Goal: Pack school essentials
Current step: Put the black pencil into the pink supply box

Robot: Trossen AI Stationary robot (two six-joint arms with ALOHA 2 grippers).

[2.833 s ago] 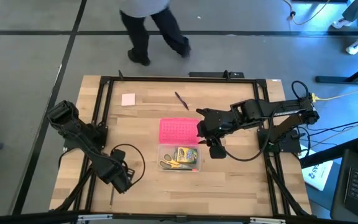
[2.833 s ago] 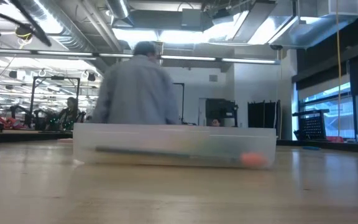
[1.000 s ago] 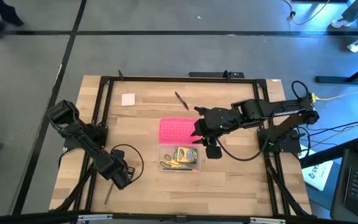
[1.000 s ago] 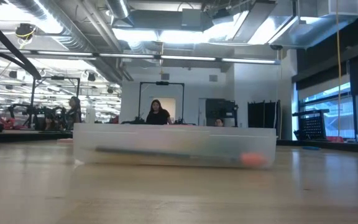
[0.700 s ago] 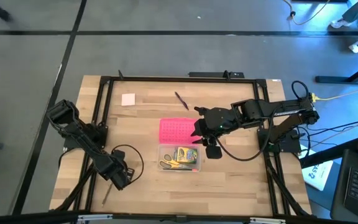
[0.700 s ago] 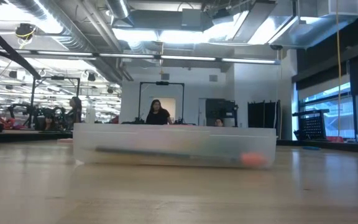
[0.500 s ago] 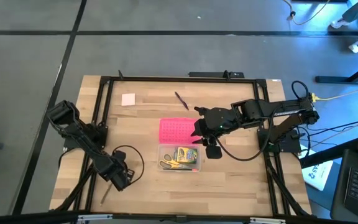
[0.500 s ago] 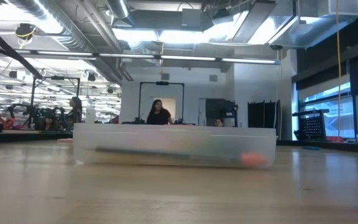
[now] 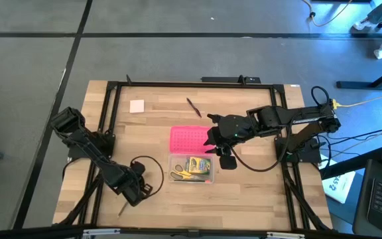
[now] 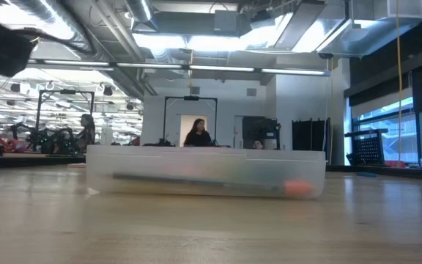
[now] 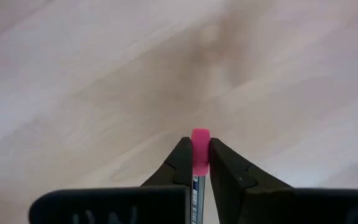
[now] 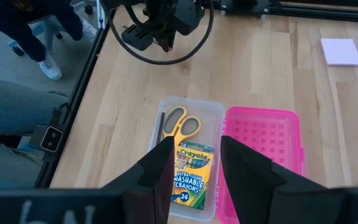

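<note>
Pink-tipped pencil (image 11: 200, 163) pinched in the left gripper (image 11: 201, 163), low at the table's near-left, likely bound for the clear case (image 9: 191, 168); right gripper (image 12: 194, 163) hovers spread above it.

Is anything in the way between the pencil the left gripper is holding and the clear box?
Nothing visible. The left gripper holds the pencil over bare table, left of the clear box. The box is open on top, with the pink lid lying beside it. The right gripper hovers past the box's far corner.

I see pale matt wood table (image 9: 257, 199), clear frosted plastic case (image 12: 211, 112), glossy pink plastic lid (image 12: 263, 146), printed card crayon box (image 12: 192, 173)
</note>
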